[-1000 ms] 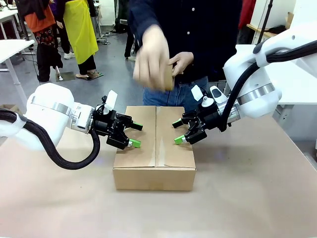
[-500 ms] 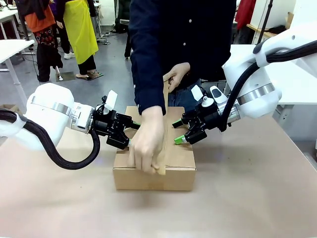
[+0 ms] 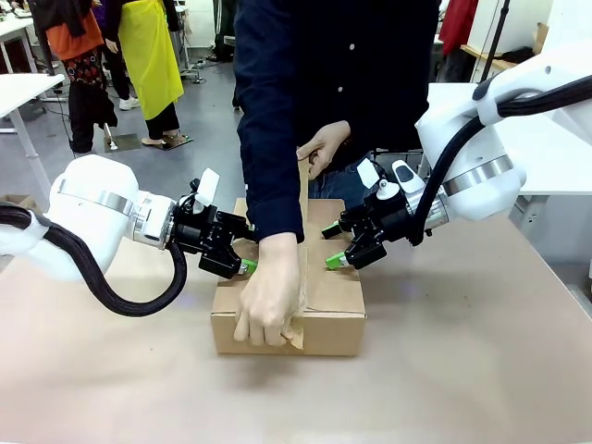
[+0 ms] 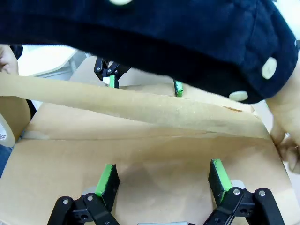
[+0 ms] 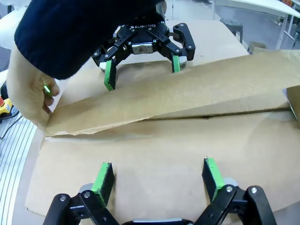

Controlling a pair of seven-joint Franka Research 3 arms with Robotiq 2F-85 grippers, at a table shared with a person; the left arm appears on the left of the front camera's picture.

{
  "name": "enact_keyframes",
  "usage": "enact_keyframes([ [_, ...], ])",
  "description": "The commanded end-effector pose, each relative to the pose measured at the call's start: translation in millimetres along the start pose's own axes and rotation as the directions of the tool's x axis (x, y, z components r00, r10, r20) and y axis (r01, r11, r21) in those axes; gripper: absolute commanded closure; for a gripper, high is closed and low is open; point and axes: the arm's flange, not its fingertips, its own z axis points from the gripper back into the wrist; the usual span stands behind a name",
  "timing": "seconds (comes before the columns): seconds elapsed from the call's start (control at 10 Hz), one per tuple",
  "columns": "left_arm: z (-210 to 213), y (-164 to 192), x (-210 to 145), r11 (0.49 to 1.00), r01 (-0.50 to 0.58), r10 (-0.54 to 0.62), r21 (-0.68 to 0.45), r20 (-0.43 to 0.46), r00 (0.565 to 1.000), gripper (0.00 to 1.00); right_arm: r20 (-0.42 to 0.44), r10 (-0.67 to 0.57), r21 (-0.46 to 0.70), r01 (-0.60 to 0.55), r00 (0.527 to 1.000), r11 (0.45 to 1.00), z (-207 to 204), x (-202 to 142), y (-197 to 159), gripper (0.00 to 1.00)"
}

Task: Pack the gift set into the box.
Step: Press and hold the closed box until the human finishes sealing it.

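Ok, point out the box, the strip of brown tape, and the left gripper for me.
the box (image 3: 335,289), front view, on its bare top right of the seam.
the tape strip (image 5: 187,93), right wrist view, mid-length on its brown face.
the left gripper (image 3: 248,252), front view, between its two fingertips over the box.

right gripper (image 5: 158,180): open over box (image 5: 154,173)
tape (image 5: 178,96): hand (image 5: 28,91) presses end
left gripper (image 5: 143,63): open opposite

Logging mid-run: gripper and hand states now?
Left gripper: open, empty.
Right gripper: open, empty.
Person's hand: pressing tape onto the box.
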Motion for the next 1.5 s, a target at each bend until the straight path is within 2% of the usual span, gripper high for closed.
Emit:
enact_keyframes([
  [0.0,-0.1,-0.8,-1.0,1.0,0.004,-0.004,-0.001,-0.002,1.0,0.0,0.003,-0.011,0.004,0.011,1.0,1.0,-0.5,-1.4,-0.4,0.0],
  [1.4,-0.1,-0.8,-1.0,1.0,0.004,-0.004,-0.001,-0.002,1.0,0.0,0.003,-0.011,0.004,0.011,1.0,1.0,-0.5,-1.4,-0.4,0.0],
])
